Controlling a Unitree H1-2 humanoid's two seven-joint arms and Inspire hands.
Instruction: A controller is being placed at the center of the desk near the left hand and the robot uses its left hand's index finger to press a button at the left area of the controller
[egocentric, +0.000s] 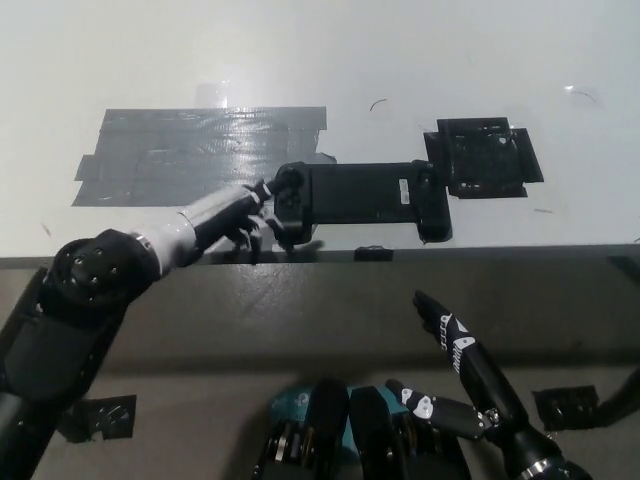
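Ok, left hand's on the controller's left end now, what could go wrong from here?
The controller lies loose near the desk front edge, so a sideways push from the left hand might slide it rather than press a button. The fingertip contact is blurred, so it may be off target. The right hand rests below the desk.

I cannot read any text; the small white label (404, 189) on the controller (362, 194) is too blurred.
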